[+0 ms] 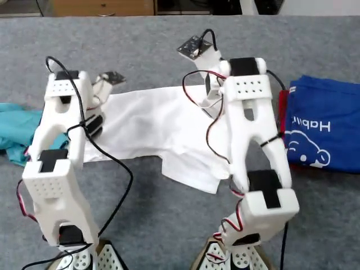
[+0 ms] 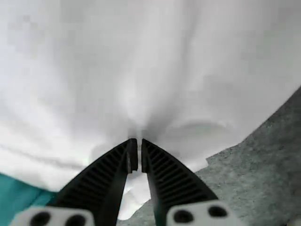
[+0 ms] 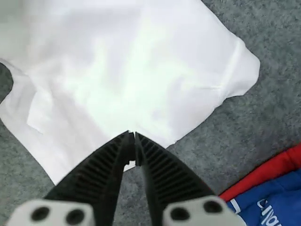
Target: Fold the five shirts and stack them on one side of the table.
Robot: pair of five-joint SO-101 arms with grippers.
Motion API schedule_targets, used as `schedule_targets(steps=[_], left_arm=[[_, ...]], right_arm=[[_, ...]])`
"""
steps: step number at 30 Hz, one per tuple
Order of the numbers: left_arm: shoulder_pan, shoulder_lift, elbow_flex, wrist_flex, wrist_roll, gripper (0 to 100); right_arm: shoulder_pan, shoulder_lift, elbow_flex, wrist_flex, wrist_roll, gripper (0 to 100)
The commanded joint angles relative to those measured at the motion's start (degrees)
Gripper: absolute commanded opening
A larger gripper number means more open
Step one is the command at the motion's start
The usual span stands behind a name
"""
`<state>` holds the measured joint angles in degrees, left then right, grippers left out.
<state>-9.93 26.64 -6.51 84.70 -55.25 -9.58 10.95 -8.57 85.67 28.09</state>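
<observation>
The left hand (image 2: 135, 147) has its two black ribbed fingers pressed together, pinching a fold of the plain white cloth shirt (image 2: 155, 70); the fabric puckers into creases that run straight to the fingertips. Right under this hand, the shirt's edge gives way to the grey carpet-like table (image 2: 263, 179). Just off the hand's outer side, a crumpled teal cloth shirt (image 2: 14, 193) peeks out from under the white hem, and in the high view it lies at the table's left edge, beside the left arm. Beyond the hand, the white shirt spreads flat and wrinkled towards the other arm. The right hand (image 3: 132, 137) has its black fingers drawn together too, with the tips over the near edge of the same white shirt. No cloth is caught between them. Past those tips the shirt stretches out to a loose corner resting on the table. Off to this hand's right, apart from the white shirt across a strip of table, a folded royal-blue shirt with white print (image 3: 273, 202) lies on top of a red cloth shirt (image 3: 277, 165), whose edge shows along the side nearer the hand.
</observation>
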Motion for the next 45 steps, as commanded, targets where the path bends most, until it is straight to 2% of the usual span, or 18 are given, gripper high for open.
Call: schedule_targets(steps=[1, 5, 11, 16, 21, 23, 28, 33, 38, 42, 45], left_arm=[[-4.13, -0.13, 0.09, 2.29, -1.58, 3], [-7.03, -1.19, 0.09, 10.29, -7.38, 3], [-12.22, -3.47, 0.09, 11.52, -9.05, 3], [-15.65, -8.57, -1.23, 16.18, -14.68, 3], [-15.38, -17.89, -2.73, 16.09, -14.07, 3], [-14.33, -21.93, -3.69, 16.00, -10.81, 3], [-7.03, -28.44, -4.48, 15.65, 2.02, 3], [5.01, -29.49, -4.31, 15.65, 13.01, 3], [17.93, -29.05, -2.55, 12.92, 20.40, 3], [26.90, -29.05, 1.67, 9.05, 22.77, 3], [32.35, -29.05, 4.92, 5.36, 25.58, 4]], right_arm=[[-0.48, 1.10, -2.42, -1.32, -0.62, 0.2], [-0.48, 1.36, -2.42, -1.23, -1.76, 0.2], [-0.48, -0.48, -3.91, 1.58, -1.67, 0.2], [-0.48, -4.09, -8.13, 7.91, -1.67, 0.2], [-0.40, -9.45, -12.88, 15.30, -1.67, 0.2], [-0.40, -12.62, -13.76, 16.62, -1.67, 0.2], [1.19, -23.25, -13.76, 16.53, -1.76, 0.2], [1.19, -33.19, -13.76, 16.53, -1.76, 0.2], [5.05, -40.31, -14.02, 16.35, -4.04, 0.2], [10.68, -45.32, -14.29, 16.35, -8.26, 0.2], [11.65, -49.71, -13.93, 16.35, -9.32, 0.2]])
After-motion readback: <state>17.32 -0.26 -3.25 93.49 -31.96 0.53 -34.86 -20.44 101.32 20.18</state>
